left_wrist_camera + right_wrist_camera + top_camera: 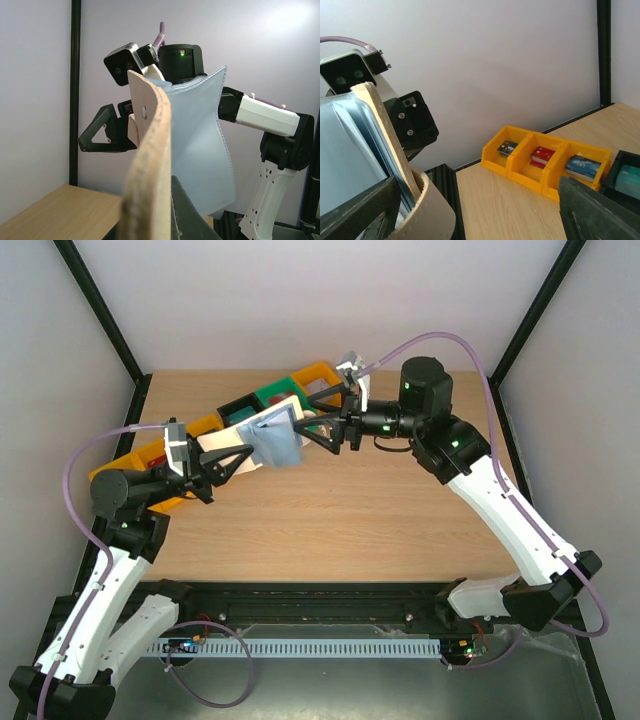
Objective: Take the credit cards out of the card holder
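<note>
One card holder [272,440]; one green bin [272,396]; one table [350,520].

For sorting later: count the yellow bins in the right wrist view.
3, in a row on the table: the left bin, the middle bin and the right bin. Others may lie outside this view.

Robot lab / test cell, not a home or shop. Evidence: two white-and-black arms, left arm [110,580] and right arm [510,510], bolted at the near edge of a wooden table [380,530]. Black frame posts [100,310] w/ plain white panels [330,300] box it in. Slotted cable duct [330,648], lilac cables [440,335], yellow parts bins [527,175] at back.
</note>
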Controlling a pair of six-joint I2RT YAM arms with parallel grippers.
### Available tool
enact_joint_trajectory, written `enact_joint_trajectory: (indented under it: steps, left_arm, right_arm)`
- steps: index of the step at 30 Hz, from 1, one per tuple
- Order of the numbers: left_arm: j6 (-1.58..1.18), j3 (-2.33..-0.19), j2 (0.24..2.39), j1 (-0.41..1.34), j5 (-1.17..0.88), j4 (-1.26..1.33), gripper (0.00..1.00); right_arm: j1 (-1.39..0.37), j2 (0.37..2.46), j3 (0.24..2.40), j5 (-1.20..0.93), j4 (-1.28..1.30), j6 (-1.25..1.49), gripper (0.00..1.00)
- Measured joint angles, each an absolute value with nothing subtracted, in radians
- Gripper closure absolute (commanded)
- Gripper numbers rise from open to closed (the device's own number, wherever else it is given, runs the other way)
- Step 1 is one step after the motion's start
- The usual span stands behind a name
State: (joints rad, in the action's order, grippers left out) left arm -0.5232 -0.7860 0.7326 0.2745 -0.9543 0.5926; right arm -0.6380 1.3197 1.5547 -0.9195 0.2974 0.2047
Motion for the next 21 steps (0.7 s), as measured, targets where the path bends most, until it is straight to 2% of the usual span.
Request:
enact_joint_trajectory:
  steps: [7, 8, 11, 21]
  left_arm:
    - [-0.522, -0.786, 0.732, 0.274, -0.954, 0.592, 0.98]
    - [-0.522, -0.786, 0.732, 0.274, -0.954, 0.592, 0.98]
    - [-0.522, -0.786, 0.731, 0.274, -0.954, 0.591, 0.98]
    - [-0.534, -0.785, 0.719, 0.274, -0.929, 0.584, 0.98]
  right_arm:
    - [-0.705, 1.32, 1.538, -0.914, 0.231, 0.245, 0.16]
    - [-0.717, 1.32, 1.538, -0.913, 0.227, 0.248, 0.19]
    - [-0.755, 1.32, 1.538, -0.9, 0.21, 0.252, 0.37]
    - [-0.781, 1.32, 1.51, -0.86, 0.17, 0.304, 0.69]
